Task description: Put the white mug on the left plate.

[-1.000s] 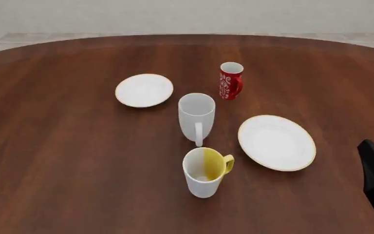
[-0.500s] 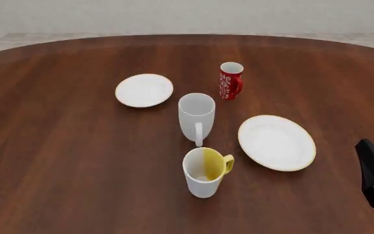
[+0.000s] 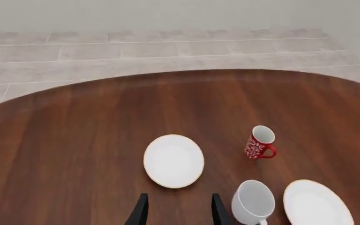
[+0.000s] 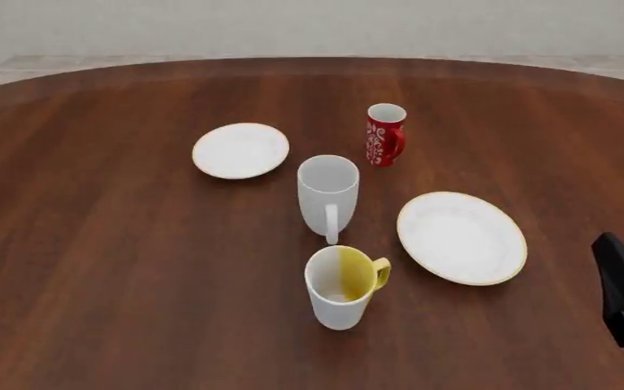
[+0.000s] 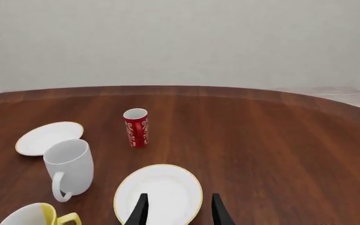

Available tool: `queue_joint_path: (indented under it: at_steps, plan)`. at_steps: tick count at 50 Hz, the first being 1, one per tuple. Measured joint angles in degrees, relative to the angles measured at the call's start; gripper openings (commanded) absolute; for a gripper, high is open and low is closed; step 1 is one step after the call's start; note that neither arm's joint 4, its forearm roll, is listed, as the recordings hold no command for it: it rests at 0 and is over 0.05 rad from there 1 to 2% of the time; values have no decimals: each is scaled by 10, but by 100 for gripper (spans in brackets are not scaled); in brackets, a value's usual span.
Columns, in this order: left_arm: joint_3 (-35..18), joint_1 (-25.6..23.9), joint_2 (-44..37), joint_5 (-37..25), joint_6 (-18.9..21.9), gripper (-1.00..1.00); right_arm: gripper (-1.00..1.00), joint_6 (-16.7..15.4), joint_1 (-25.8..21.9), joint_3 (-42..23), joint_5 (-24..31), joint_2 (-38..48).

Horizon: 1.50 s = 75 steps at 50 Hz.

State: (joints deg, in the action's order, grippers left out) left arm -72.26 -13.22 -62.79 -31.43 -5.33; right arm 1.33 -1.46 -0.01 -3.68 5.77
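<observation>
White mug point(image 4: 327, 193) stands upright on the bench point(image 4: 117, 268), near the left plate point(image 4: 240, 150); both claws, left claw point(image 3: 175, 212) and right claw point(image 5: 175, 212), hold their fingers apart, empty.

No readable text, labels, brands or numbers, red mug point(image 4: 385, 135) bears only white swirl patterning

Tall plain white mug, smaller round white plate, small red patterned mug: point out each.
Tall plain white mug point(image 4: 327, 192), front view, on its outer wall.
Smaller round white plate point(image 4: 240, 150), front view, on its bare centre.
Small red patterned mug point(image 4: 383, 140), front view, on its patterned side.
</observation>
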Motion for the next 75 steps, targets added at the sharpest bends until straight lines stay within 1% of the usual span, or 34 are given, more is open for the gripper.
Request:
queue_joint_path:
  at_steps: [10,19,28,35,55,63,75]
  plan:
    - [-38,-20,-108,14,-22,100,100,-2,-1,0,-3,3]
    - [-92,-29,-193,15,-41,100,100,-2,-1,0,-7,8]
    - [-151,-41,-252,-2,-65,100,100,-1,-1,0,-9,9]
    - [-175,-50,-275,-10,-80,100,100,1,-1,0,-8,8]
    - [-183,-98,-290,-8,-120,100,100,4,-1,0,-1,0]
    - [-174,-113,-297,0,-123,100,100,6,-1,0,3,-5]
    - [-157,-140,-311,10,-108,100,100,10,0,0,11,-16]
